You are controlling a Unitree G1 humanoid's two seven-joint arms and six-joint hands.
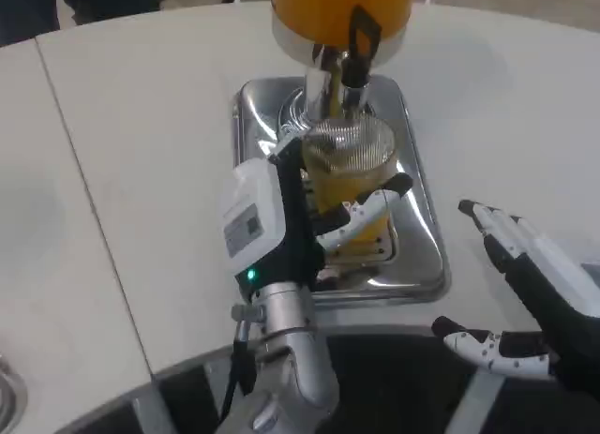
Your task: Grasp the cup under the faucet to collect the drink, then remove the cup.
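Note:
A clear ribbed cup [349, 162] partly filled with orange drink is held upright by my left hand [281, 218], whose fingers [370, 209] wrap its front. It sits over the silver drip tray [417, 256], just in front of and below the black-handled faucet [352, 45] of the orange drink dispenser [342, 7]. My right hand [525, 284] hovers past the tray's right edge, fingers spread, holding nothing.
The white table [141, 125] stretches to the left and right of the tray, with a seam running diagonally at the left. Its front edge lies just below the tray, with dark floor beyond it.

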